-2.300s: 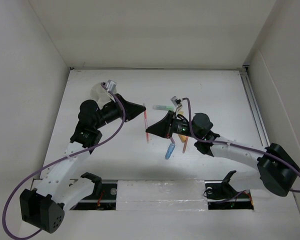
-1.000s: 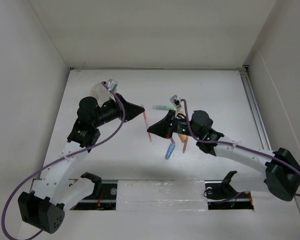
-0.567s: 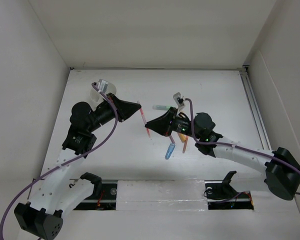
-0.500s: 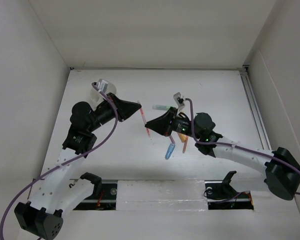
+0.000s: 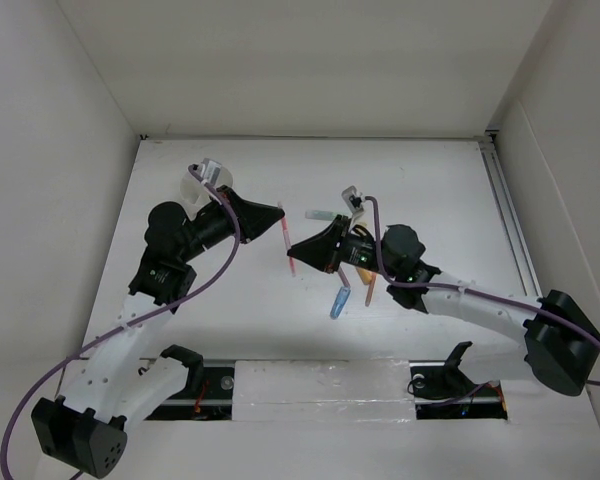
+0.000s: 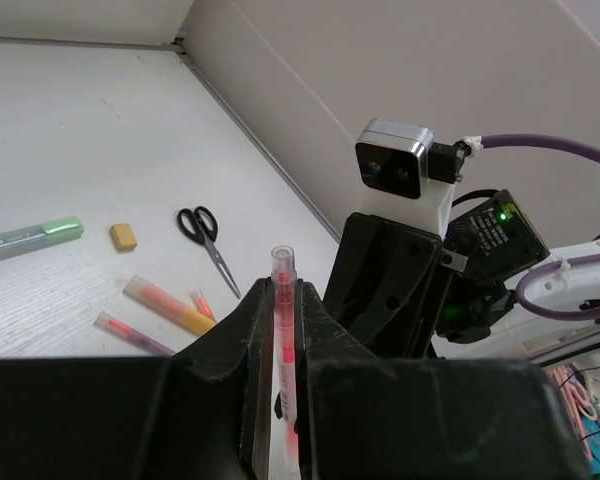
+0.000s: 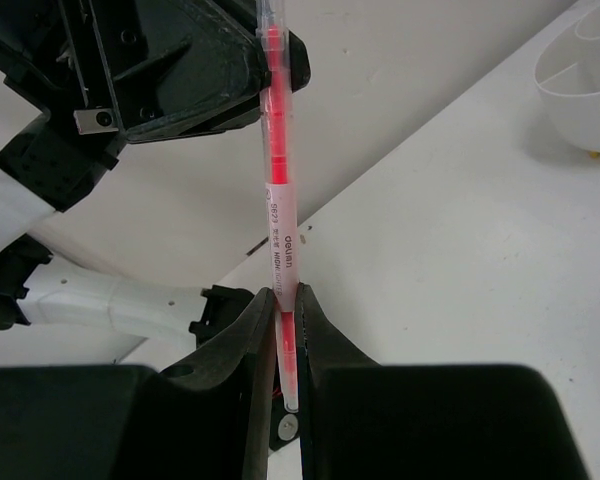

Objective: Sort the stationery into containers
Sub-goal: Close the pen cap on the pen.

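Both arms have drawn a little nearer the white tub (image 7: pixel 578 112) since the earlier view. They carry the red pen (image 5: pixel 285 233) with them, held off the bench (image 5: pixel 430 180) to the right of the tub. The left end effector (image 6: pixel 280 300) is clamped fully on the pen's end nearer the tub. The right end effector (image 7: pixel 280 305) is nearly closed on the farther end, so each has hold of the same pen.

This reads as a mid-air handover, part way through the sorting. Scissors (image 6: pixel 208 238), a blue marker (image 5: pixel 338 301), an orange pen (image 5: pixel 368 284), a pale green bar (image 6: pixel 32 238) and a tan block (image 6: pixel 123 236) lie on the bench further right of the tub.

Next, I judge, one end effector must let go before either arm pulls away, or the pen may twist. The one that keeps it then carries it over a compartment. Room is tight at the tub, which sits near the enclosure's left wall, partly under the left wrist; there is more free bench to its right
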